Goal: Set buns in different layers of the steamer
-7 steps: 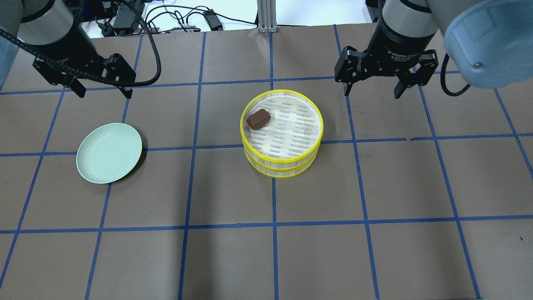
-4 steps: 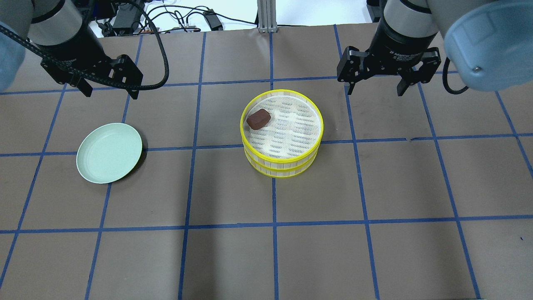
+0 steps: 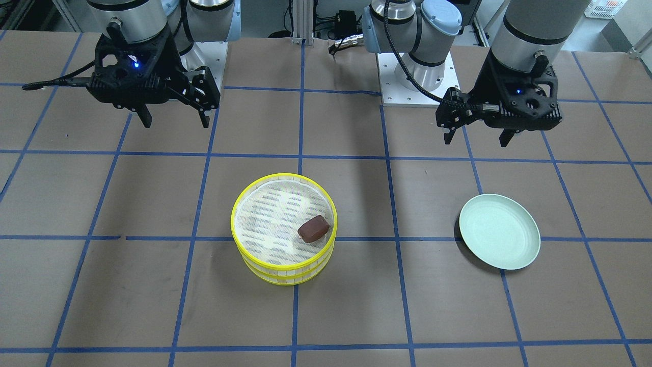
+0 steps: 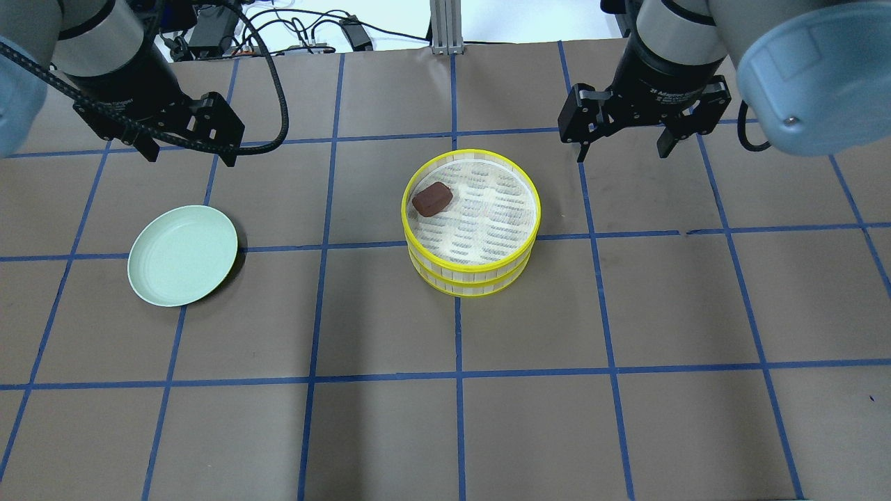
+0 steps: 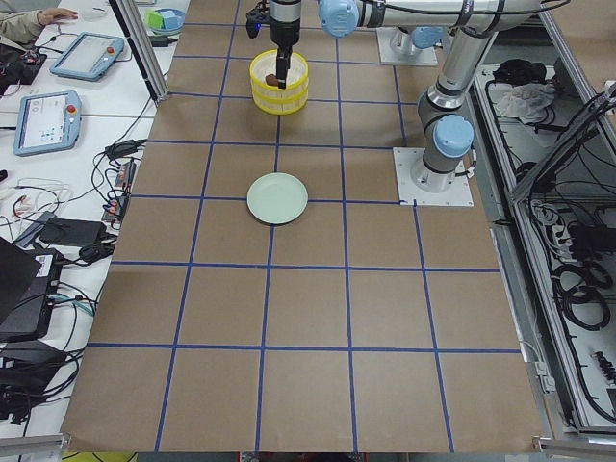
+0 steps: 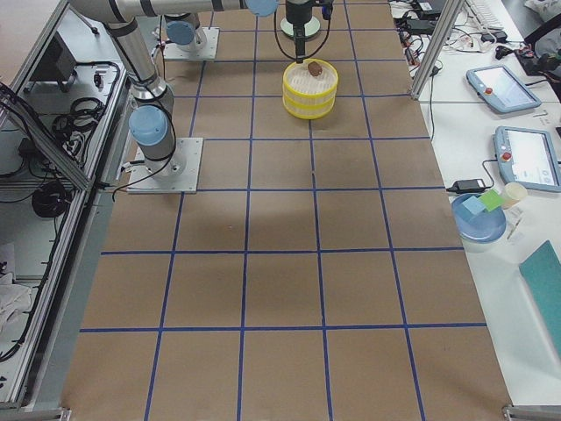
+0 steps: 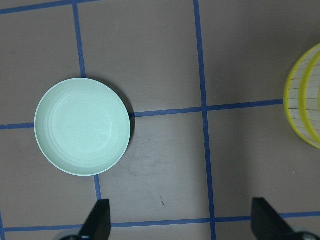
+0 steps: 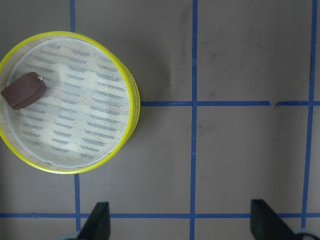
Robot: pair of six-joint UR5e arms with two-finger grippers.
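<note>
The steamer [image 4: 473, 277] stands mid-table as two stacked yellow-rimmed trays; it also shows in the front view [image 3: 285, 275] and the right wrist view [image 8: 131, 100]. The dark reddish-brown bun [image 4: 432, 198] lies in the top tray near its rim [image 3: 313, 229] [image 8: 23, 90]. The cream-white bun is not in view. My left gripper [image 4: 189, 156] [image 3: 476, 141] is open and empty, in the air behind the plate. My right gripper [image 4: 621, 154] [image 3: 175, 124] is open and empty, in the air behind and to the right of the steamer.
An empty pale green plate [image 4: 182, 255] [image 3: 499, 238] [image 7: 82, 126] lies left of the steamer. Cables and a metal post [image 4: 443, 28] sit beyond the table's far edge. Tablets and an operator's bench [image 5: 58, 87] are past the table's side.
My left gripper has drifted a little to the right and stayed open. My right gripper has shifted very slightly. The steamer, brown bun and plate have not moved.
</note>
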